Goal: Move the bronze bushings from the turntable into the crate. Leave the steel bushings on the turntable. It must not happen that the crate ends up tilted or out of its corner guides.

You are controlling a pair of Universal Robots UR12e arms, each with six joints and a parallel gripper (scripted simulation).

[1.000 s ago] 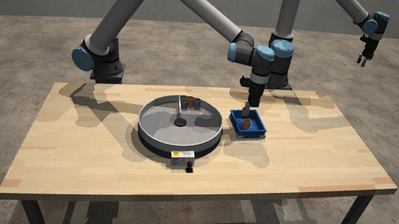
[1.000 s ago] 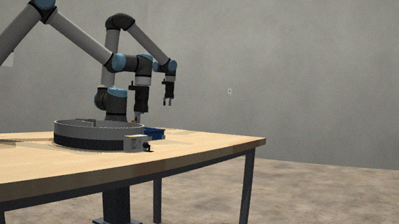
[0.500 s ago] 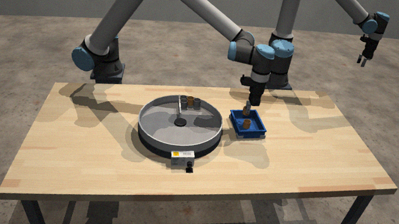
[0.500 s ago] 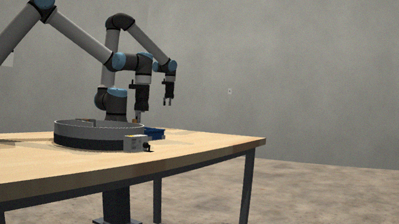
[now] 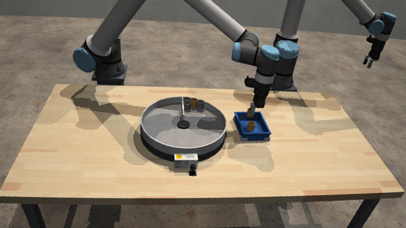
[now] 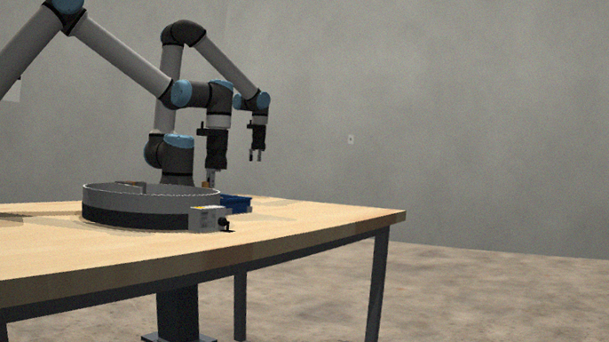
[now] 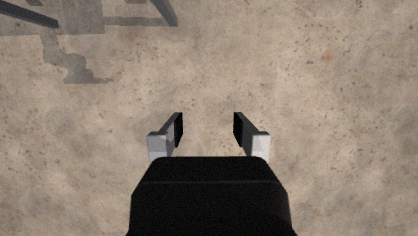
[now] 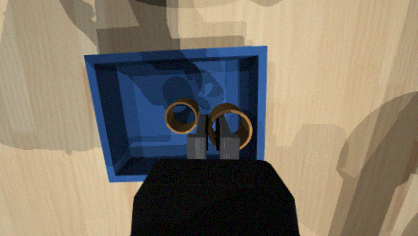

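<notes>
My right gripper (image 5: 251, 114) (image 6: 209, 184) (image 8: 211, 125) is shut on the wall of a bronze bushing (image 5: 249, 112) (image 6: 205, 184) (image 8: 231, 107), upright over the crate's far end. The blue crate (image 5: 257, 137) (image 6: 237, 204) (image 8: 262, 100) looks level between its corner guides (image 5: 244, 138). Another bronze bushing (image 5: 250, 126) (image 8: 192, 104) stands inside. On the turntable (image 5: 176, 137) (image 6: 151, 194), at the back, a bronze bushing (image 5: 194, 103) stands among steel bushings (image 5: 200, 104). My left gripper (image 5: 367, 63) (image 6: 254, 155) (image 7: 208, 122) is open and empty, away from the table. The held bushing's exact height over the crate floor is unclear.
A raised rim surrounds the turntable, and a thin upright divider (image 5: 183, 111) runs from its hub (image 5: 183, 124) to the back, beside the bushings. A white control box (image 5: 185, 162) (image 6: 209, 218) with a black knob stands at the turntable's front. The crate is right of the turntable.
</notes>
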